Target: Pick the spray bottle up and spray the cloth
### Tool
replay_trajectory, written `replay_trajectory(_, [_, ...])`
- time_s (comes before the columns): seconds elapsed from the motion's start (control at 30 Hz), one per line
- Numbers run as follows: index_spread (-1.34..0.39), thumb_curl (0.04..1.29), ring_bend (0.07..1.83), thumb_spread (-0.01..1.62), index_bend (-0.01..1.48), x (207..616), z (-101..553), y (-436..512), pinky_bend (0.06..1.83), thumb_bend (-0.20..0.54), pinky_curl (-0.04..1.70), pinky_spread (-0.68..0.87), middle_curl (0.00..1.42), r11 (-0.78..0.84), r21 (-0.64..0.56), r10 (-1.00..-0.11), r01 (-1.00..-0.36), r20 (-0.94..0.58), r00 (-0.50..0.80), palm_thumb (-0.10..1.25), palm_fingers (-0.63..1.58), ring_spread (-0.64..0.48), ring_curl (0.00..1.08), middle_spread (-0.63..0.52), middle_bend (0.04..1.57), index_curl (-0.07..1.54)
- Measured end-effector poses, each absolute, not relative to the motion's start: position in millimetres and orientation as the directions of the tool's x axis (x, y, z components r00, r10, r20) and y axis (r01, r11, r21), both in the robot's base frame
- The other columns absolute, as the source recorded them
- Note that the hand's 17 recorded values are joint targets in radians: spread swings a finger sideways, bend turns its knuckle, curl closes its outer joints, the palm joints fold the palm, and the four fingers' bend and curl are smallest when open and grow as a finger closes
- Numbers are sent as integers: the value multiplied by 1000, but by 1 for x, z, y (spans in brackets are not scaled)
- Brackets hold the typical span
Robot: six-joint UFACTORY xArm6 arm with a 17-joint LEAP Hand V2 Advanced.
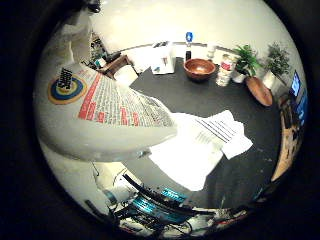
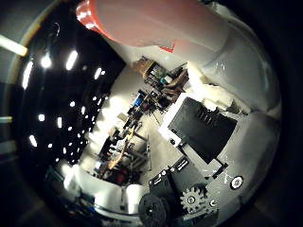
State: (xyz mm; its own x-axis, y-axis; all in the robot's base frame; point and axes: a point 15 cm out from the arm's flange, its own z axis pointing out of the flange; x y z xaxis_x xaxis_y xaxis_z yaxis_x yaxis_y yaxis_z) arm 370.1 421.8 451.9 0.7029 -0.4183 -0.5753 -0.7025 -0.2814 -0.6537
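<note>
- Found the spray bottle (image 1: 100, 110) pressed close to the palm, filling much of the little-finger-side view, clear of the dark table (image 1: 200, 100).
- Noted its white body with a printed label, and a red top part (image 2: 137, 21) in the thumb-side view.
- Saw the right hand (image 2: 203, 127) closed around the spray bottle, its black-and-white fingers bent in beside the white body.
- Saw the white cloth (image 1: 190, 155) lying flat on the table, with a striped sheet (image 1: 225, 130) touching one of its corners.
- Took the table's wall edge as twelve o'clock from the cloth.
- Placed the spray bottle at about nine to ten o'clock of the cloth, part of its body overlapping the cloth in view.
- Spotted a wooden bowl (image 1: 200, 69) at twelve o'clock, well apart from the cloth.
- Spotted a jar (image 1: 226, 70) just beside the bowl, at about one o'clock.
- Spotted a shallow wooden dish (image 1: 260, 91) at about two o'clock, near two potted plants (image 1: 245, 62).
- Spotted a white box (image 1: 162, 57) at about eleven o'clock.
</note>
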Motion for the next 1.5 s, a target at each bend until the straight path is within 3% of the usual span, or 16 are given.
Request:
replay_trajectory(0.17, [-268, 1060, 1438, 744, 1157, 360, 437, 456, 1274, -15, 645, -314, 682, -294, -658, -322, -693, -614, 720, 965, 1234, -202, 566, -187, 1317, 632])
replay_trajectory(0.37, [-269, 1054, 1439, 746, 1156, 356, 403, 490, 1272, -15, 643, -327, 683, -298, -608, -200, -736, -714, 671, 965, 1235, -201, 564, -186, 1316, 632])
replay_trajectory(0.5, [-268, 1052, 1439, 747, 1152, 375, 390, 510, 1272, -15, 643, -330, 684, -296, -589, -122, -752, -757, 642, 966, 1235, -200, 563, -185, 1311, 630])
replay_trajectory(0.73, [-269, 1053, 1440, 739, 1148, 458, 374, 518, 1273, -15, 642, -331, 684, -229, -585, -119, -778, -776, 619, 973, 1235, -200, 563, -185, 1305, 628])
replay_trajectory(0.93, [-270, 1055, 1440, 733, 1148, 494, 349, 523, 1272, -15, 642, -331, 683, -213, -571, -134, -793, -787, 603, 974, 1235, -200, 562, -185, 1305, 629])
replay_trajectory(1.33, [-270, 1054, 1441, 732, 1147, 474, 287, 547, 1272, -18, 644, -322, 683, -267, -483, -121, -834, -842, 526, 971, 1235, -200, 562, -185, 1305, 630])
replay_trajectory(1.5, [-284, 1012, 1422, 741, 1112, 472, 271, 551, 1244, -32, 618, -348, 676, -279, -464, -129, -841, -849, 512, 881, 1228, -207, 551, -186, 1296, 624])
